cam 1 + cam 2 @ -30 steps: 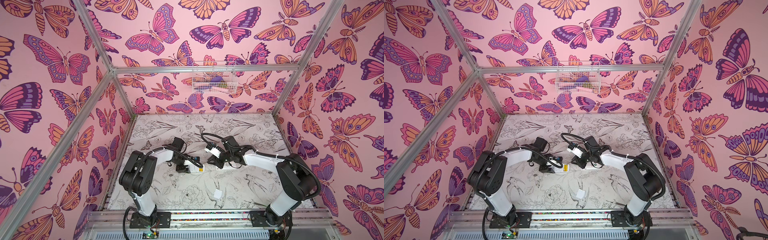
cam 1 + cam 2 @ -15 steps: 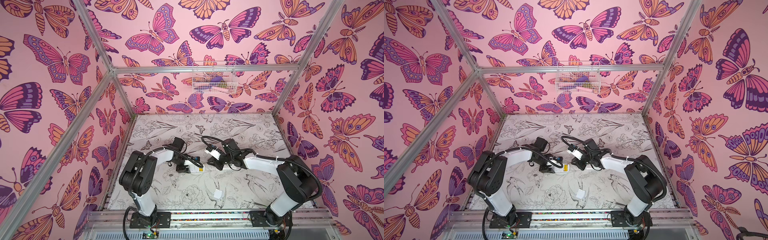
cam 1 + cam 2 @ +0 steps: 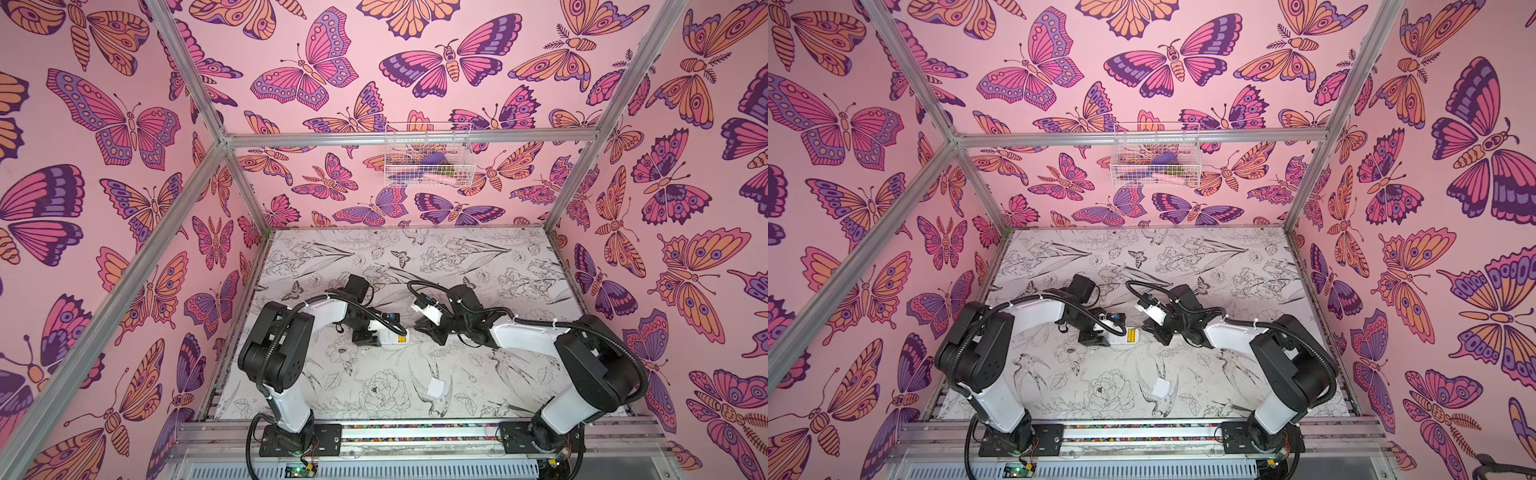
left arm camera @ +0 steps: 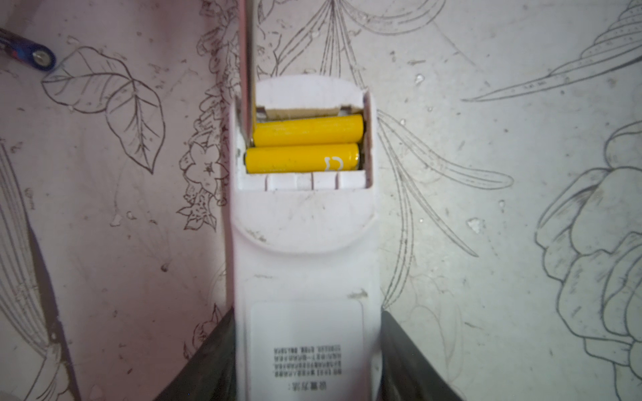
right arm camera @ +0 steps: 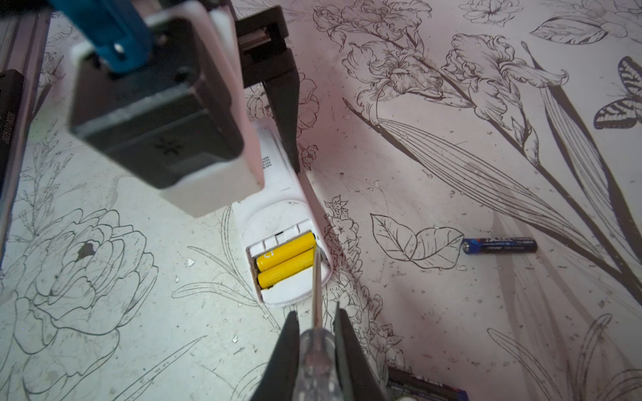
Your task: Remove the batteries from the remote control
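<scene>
Prying: yellow batteries seated in remote bay | right gripper clenched on screwdriver — tip at their end | left gripper clamps remote | risk: tip slips, battery flicks off worktop.

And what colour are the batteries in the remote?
The batteries are yellow; the left wrist view shows them best.
</scene>
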Controlling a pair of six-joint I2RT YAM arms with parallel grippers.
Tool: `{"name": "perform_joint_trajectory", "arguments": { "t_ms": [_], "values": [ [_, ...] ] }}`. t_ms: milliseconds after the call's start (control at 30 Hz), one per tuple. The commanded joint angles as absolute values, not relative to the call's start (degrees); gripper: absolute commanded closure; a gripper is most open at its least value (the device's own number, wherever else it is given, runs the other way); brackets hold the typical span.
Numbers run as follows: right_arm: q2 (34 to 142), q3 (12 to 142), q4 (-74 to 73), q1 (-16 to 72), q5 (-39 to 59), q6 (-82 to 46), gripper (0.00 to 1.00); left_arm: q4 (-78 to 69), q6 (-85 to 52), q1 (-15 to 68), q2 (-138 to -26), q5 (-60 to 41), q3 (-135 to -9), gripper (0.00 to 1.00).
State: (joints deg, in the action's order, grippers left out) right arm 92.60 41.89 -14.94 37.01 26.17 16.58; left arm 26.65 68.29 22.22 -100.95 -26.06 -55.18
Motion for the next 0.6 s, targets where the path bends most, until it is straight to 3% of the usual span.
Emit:
{"name": "perform_joint_trajectory", "arguments": {
  "t_ms": [0,567],
  "values": [
    [91.3,39.9,-23.6,38.0,27.4,20.3,1.00,26.4,70.6,23.6,-102.6,-23.9,-52.9,0.60],
    [92.5,41.6,-15.2,38.0,27.0,23.1,1.00,26.2,70.2,23.6,-102.8,-23.5,-53.0,0.61]
  ]
}}
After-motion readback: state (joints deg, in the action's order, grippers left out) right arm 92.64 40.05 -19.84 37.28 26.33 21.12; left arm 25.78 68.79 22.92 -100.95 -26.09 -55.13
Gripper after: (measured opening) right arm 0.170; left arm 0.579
